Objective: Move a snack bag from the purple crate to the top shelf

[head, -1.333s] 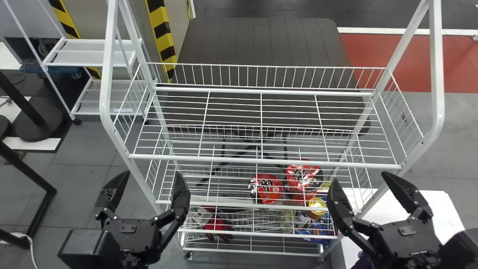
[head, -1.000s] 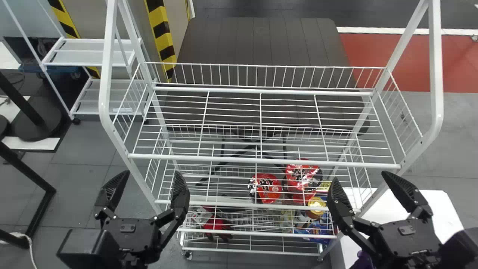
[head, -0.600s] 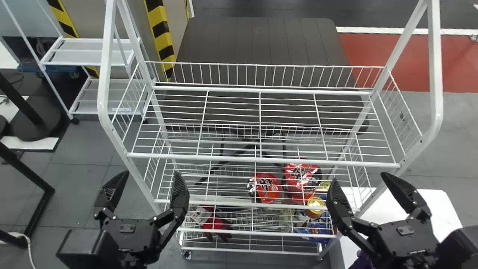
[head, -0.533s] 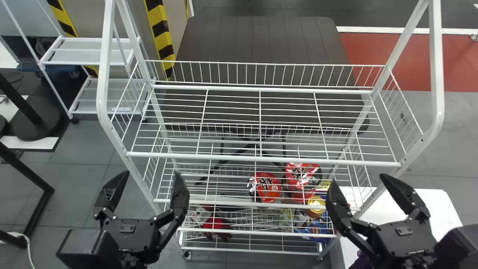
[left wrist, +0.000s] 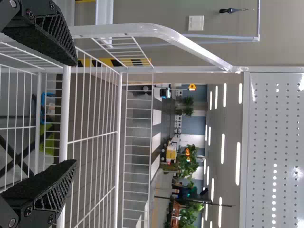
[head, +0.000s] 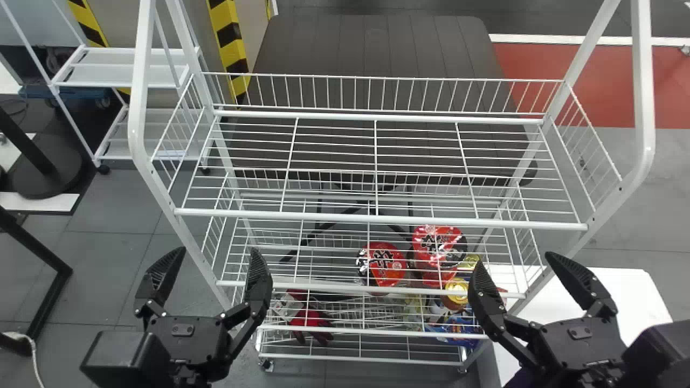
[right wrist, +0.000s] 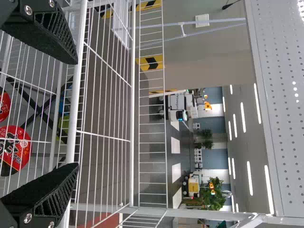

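- While the left gripper [head: 221,250] and right gripper [head: 515,258] stand open near the rack's [head: 138,81] front corners, red packets [head: 381,264] lie below the top shelf [head: 377,219].
- Head view: red glove [head: 311,318] lower down.
- Left wrist view: leafy plants [left wrist: 187,161] beyond.

Head cam's up high, facing fwd + down over the whole top shelf [head: 377,219]. L/R wrist cams r way closer, nr its front L/R corners resp., turned sideways, facing over its back edge [head: 323,115]. All 3 views share that edge btw.
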